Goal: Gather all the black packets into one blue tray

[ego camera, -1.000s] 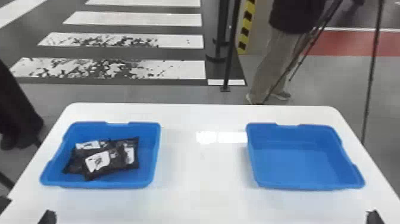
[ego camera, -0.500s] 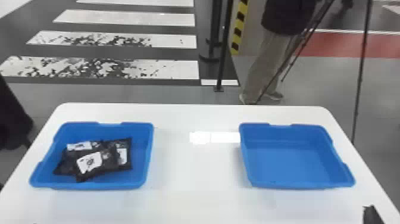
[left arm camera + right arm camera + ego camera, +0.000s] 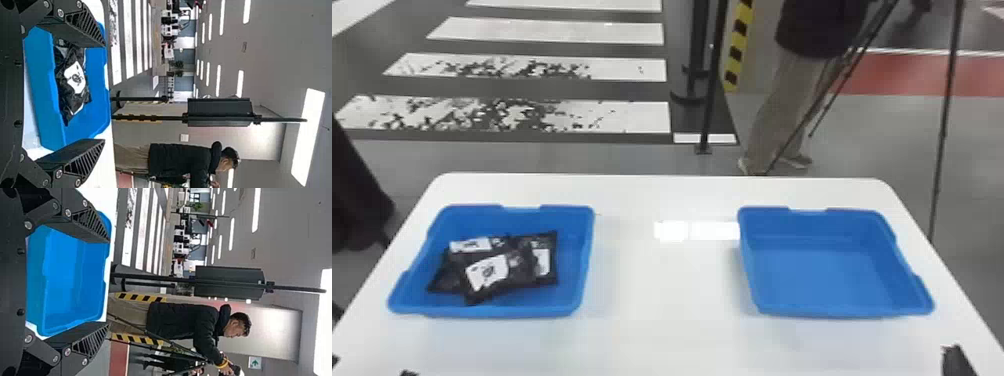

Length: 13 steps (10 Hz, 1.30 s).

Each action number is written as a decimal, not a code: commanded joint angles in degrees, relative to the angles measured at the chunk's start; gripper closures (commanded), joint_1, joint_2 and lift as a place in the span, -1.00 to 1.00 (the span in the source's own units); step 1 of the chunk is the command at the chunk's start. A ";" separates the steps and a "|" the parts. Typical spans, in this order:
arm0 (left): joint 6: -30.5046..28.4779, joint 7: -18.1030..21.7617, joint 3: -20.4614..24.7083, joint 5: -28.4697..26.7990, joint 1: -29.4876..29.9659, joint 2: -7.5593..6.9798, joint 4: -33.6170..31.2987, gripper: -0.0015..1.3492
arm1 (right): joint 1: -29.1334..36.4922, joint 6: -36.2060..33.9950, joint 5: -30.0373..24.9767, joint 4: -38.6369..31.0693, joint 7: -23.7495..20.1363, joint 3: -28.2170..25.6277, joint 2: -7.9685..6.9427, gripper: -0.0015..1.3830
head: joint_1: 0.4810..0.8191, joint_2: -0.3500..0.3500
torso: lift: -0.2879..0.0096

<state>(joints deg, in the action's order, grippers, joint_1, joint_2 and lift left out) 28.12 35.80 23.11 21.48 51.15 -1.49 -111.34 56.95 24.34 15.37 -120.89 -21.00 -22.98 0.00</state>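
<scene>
White table (image 3: 672, 300), black packets (image 3: 504, 268) in a blue tray (image 3: 497, 311) beyond left gripper's (image 3: 372, 365) parted jaws, an empty one beyond right gripper's (image 3: 957, 362)

Glossy white table (image 3: 662, 340), smooth plastic tray (image 3: 812, 280), crinkled black packets (image 3: 517, 270)

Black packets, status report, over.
Both grippers, left and right, open and empty. Black packets piled in left tray; right tray empty. Nothing seen blocking the pile.

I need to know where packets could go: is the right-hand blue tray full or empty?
Empty: the right-hand blue tray shows only its bare blue floor between its walls.
</scene>
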 commanded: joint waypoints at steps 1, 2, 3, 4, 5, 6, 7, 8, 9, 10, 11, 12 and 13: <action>-0.27 -0.03 0.20 -0.34 0.17 0.09 -0.52 -0.73 | -0.14 -0.29 -0.29 0.17 0.00 0.01 -0.05 -0.56 | 0.27 -0.13 | 0.20; -0.69 -0.03 0.20 -0.68 0.17 0.09 -0.66 -0.73 | -0.28 -0.57 -0.40 0.17 0.00 0.01 -0.05 -0.56 | 0.27 -0.13 | 0.20; -0.98 -0.03 0.31 -0.68 0.17 0.09 -0.80 -0.73 | -0.28 -0.85 -0.40 0.17 0.00 0.01 -0.05 -0.56 | 0.27 -0.13 | 0.20; -0.98 -0.03 0.31 -0.68 0.17 0.09 -0.80 -0.73 | -0.28 -0.85 -0.29 0.02 0.00 0.01 -0.05 -0.56 | 0.27 -0.14 | 0.20; -1.26 -0.03 0.20 -0.57 0.17 0.09 -0.80 -0.73 | -0.42 -0.99 -0.06 0.02 0.00 0.01 -0.05 -0.56 | 0.27 -0.14 | 0.20; -1.40 -0.03 0.20 -0.57 0.17 0.09 -0.80 -0.73 | -0.28 -1.13 -0.06 0.02 0.00 0.01 -0.05 -0.56 | 0.27 -0.14 | 0.20; -1.54 -0.03 0.20 -0.57 0.17 0.09 -0.80 -0.73 | -0.28 -1.13 -0.17 0.02 0.00 0.01 -0.05 -0.56 | 0.27 -0.14 | 0.20; -1.54 -0.12 0.31 -0.57 0.17 0.09 -0.94 -0.73 | -0.28 -1.28 -0.17 0.02 0.00 0.01 -0.05 -0.56 | 0.27 -0.14 | 0.20; -1.68 -0.12 0.31 -0.68 0.17 0.09 -0.94 -0.73 | -0.28 -1.28 -0.17 0.02 0.00 0.01 -0.05 -0.56 | 0.27 -0.14 | 0.20; -1.68 -0.12 0.31 -0.57 0.17 0.09 -1.08 -0.73 | -0.28 -1.42 -0.17 0.02 0.00 0.01 -0.05 -0.56 | 0.27 -0.14 | 0.20; -1.82 -0.12 0.31 -0.34 0.17 0.17 -1.37 -0.73 | -0.28 -1.56 -0.17 0.02 0.00 0.01 -0.05 -0.56 | 0.27 -0.14 | 0.20; -2.24 -0.12 0.08 -0.34 0.32 0.17 -1.65 -0.73 | -0.28 -1.70 -0.06 0.02 0.00 0.01 -0.05 -0.56 | 0.27 -0.14 | 0.20; -2.52 -0.21 -0.03 0.00 0.32 0.09 -1.65 -0.73 | -0.28 -1.84 -0.06 0.02 0.00 0.01 -0.05 -0.56 | 0.27 -0.14 | 0.20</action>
<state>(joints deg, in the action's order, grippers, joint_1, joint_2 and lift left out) 25.80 35.61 23.17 21.30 51.46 -1.37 -112.95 56.67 22.59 15.34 -120.84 -21.01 -22.98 0.00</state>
